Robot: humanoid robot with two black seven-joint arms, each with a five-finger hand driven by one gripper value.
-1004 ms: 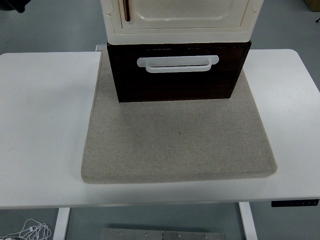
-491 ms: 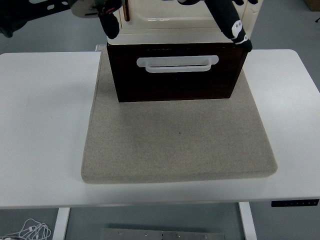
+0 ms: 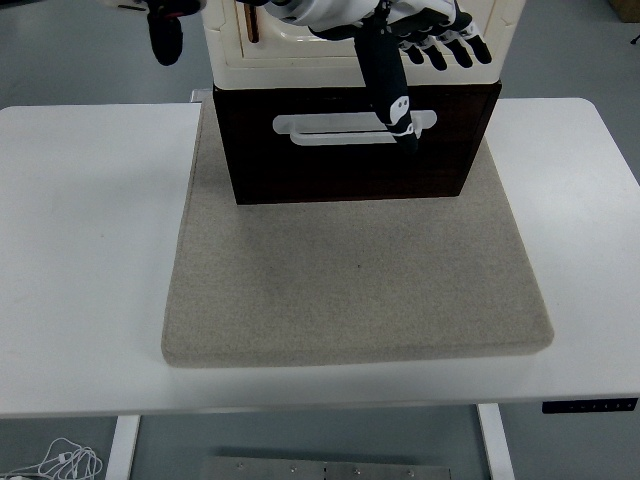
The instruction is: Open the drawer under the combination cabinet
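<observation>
One left hand (image 3: pixel 420 45) – fingers spread, holding nothing – over drawer (image 3: pixel 355 140) on grey mat (image 3: pixel 355 290), white table (image 3: pixel 90 250).

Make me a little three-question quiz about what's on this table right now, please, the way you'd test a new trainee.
1. True or false: the dark drawer under the cream cabinet already stands pulled far out over the mat.
2. Which part of the left hand reaches down to the white handle? A) the palm B) one long finger C) nothing
3. Fill in: another finger of the left hand is up at the picture's top ____ corner, away from the drawer.

Key: 1 false, its front looks about flush with the cabinet. 2 B, its tip is at the handle's right part. 3 left.
</observation>
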